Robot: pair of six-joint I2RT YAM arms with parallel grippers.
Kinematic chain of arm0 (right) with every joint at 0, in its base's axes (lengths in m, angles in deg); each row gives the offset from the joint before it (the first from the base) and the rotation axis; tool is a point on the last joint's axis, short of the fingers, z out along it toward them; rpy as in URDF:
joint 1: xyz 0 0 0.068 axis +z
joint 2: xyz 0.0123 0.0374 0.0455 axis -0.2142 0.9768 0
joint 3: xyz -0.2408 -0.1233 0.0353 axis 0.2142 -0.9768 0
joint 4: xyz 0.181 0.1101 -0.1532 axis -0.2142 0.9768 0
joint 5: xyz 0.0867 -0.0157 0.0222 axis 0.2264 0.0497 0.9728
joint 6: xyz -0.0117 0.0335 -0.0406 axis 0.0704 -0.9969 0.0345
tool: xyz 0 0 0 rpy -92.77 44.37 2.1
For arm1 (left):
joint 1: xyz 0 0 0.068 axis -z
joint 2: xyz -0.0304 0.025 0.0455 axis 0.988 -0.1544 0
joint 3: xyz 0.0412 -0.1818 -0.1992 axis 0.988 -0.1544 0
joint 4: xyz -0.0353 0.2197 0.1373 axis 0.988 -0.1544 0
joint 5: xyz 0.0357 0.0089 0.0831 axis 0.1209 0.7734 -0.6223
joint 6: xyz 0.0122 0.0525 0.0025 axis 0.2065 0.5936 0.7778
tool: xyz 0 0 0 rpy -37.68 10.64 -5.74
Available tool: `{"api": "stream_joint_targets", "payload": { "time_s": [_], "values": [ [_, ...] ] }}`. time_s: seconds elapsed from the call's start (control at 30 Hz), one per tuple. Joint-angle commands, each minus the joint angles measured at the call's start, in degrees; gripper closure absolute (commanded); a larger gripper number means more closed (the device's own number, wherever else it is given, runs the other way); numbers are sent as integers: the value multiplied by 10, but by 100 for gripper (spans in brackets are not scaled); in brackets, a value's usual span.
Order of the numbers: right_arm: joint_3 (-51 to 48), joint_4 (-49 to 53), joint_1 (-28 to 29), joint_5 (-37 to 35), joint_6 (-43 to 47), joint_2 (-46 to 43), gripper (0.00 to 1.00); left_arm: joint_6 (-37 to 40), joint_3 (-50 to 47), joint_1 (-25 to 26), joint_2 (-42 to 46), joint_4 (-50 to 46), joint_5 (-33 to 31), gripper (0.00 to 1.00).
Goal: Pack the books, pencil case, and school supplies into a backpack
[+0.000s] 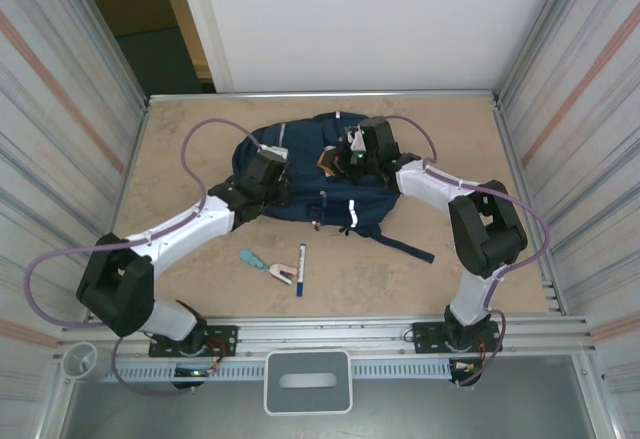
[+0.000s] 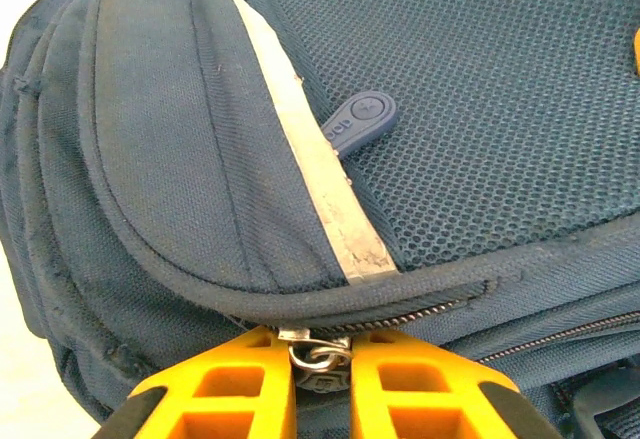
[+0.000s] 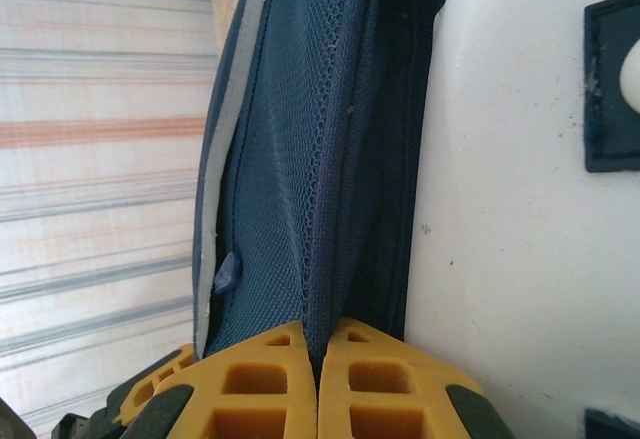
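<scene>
**Ana:** Pale striped walls (image 1: 60,109) boxed in the tan surface (image 1: 180,159), didn't they? Where was the bag?

**Ben:** One large navy blue fabric backpack (image 1: 310,199) lay flat at the far middle of the surface. It was wider across than deep, and a dark strap (image 1: 410,249) trailed toward the near right.

**Ana:** And the loose items?

**Ben:** Two, both on the bare surface just in front of the backpack. One white marker pen with blue ends (image 1: 301,268) had its long axis running near-to-far. I could not tell which end was the cap. One small teal-and-pink stapler-like item (image 1: 267,265) lay just left of it. It sat diagonally, with the teal end far-left and the pink end near-right, close to the marker.

**Ana:** What about the left gripper (image 2: 320,364)?

**Ben:** Its yellow jaws were pressed together on the metal zipper slider (image 2: 318,354), at the backpack's edge below a pale reflective stripe (image 2: 320,189). A blue rubber pull tab (image 2: 360,119) lay on the mesh beside that stripe.

**Ana:** And the right gripper (image 3: 318,374)?

**Ben:** Its jaws were closed too, with hardly a gap. They pinched a fold of the backpack's navy mesh beside a white patch (image 3: 500,209).
</scene>
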Motion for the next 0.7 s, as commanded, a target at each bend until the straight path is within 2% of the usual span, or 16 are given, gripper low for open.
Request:
{"api": "stream_joint_targets", "payload": {
  "time_s": [0.0, 0.27, 0.67],
  "values": [
    [44, -51, -13, 42, 23, -18, 100, 12, -12, -12, 10, -22, 8, 87],
    [67, 20, -26, 43, 85, -20, 100, 24, -15, -32, 22, -25, 19, 97],
    [92, 109, -57, 62, 177, -4, 100, 35, -40, -87, 50, -20, 51, 100]
  ]
}}
